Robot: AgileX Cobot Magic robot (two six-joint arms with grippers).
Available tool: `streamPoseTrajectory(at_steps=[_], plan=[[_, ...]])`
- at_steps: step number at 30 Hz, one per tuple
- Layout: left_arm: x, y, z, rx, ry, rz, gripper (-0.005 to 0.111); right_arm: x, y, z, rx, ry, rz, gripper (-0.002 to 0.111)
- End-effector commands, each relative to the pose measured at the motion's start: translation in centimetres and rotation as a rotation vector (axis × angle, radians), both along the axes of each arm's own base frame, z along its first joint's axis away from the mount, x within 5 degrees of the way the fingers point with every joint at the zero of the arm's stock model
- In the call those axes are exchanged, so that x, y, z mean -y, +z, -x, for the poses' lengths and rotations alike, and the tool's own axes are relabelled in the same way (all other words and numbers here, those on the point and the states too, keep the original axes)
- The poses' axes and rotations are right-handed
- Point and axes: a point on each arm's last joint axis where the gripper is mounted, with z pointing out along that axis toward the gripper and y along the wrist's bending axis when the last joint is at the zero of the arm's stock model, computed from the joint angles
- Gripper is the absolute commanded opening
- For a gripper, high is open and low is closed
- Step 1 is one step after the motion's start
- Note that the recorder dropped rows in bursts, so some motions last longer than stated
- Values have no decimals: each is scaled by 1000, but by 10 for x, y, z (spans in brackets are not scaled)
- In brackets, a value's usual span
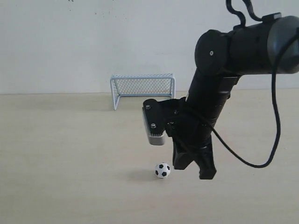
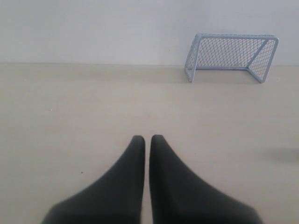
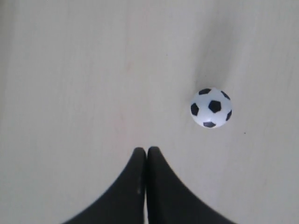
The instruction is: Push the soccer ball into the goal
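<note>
The soccer ball (image 1: 162, 170), small and white with black patches, rests on the pale table near the front. My right gripper (image 1: 194, 171) hangs just to its right, well above the surface, shut and empty. The right wrist view shows the soccer ball (image 3: 210, 108) ahead of and to one side of the right gripper (image 3: 146, 150), apart from the tips. The goal (image 1: 142, 88), with its pale blue frame and mesh, stands at the back by the wall, mouth facing forward. In the left wrist view the left gripper (image 2: 147, 138) is shut over bare table, with the goal (image 2: 231, 56) far ahead.
A white wall (image 1: 70, 42) runs behind the table's far edge. The right arm's dark body and its looping cable (image 1: 261, 163) hang over the table's right half. The left arm is out of the exterior view.
</note>
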Motion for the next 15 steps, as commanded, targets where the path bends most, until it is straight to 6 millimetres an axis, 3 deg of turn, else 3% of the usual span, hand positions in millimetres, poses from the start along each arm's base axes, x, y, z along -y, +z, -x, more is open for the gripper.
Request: streamPoseTrajectory(at_steps=[1,11,15], plan=[[0,-1,0,-2,5,6,4,17,2,-12,-3,48,-47,0],[0,-1,0,-2,5,6,4,9,-36,-22,-127,-18,-131,0],[0,-1,0,-2,5,6,4,7,-38,-23,-152,-77,-125,0]])
